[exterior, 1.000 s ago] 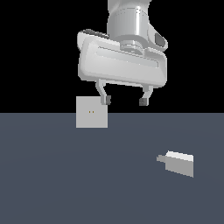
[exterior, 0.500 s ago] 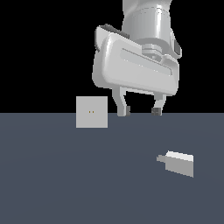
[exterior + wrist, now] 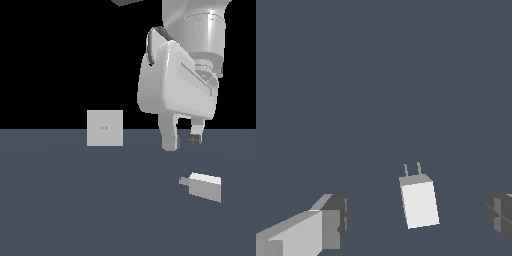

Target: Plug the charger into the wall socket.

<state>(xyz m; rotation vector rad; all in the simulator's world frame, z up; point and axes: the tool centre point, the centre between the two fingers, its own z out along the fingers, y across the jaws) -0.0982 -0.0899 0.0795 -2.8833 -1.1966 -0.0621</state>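
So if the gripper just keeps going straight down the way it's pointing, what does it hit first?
Probably the charger, lying between the open gripper fingers in the wrist view; depth is unclear, so it might meet the floor beside it.

My exterior camera sits low, looking level across the floor point(image 3: 75, 200) toward the socket point(image 3: 105, 128), with the arm close up. My wrist camera looks down at the floor from near the fingers point(image 3: 331, 222). Both views share the charger point(image 3: 204, 186) point(image 3: 419, 203).
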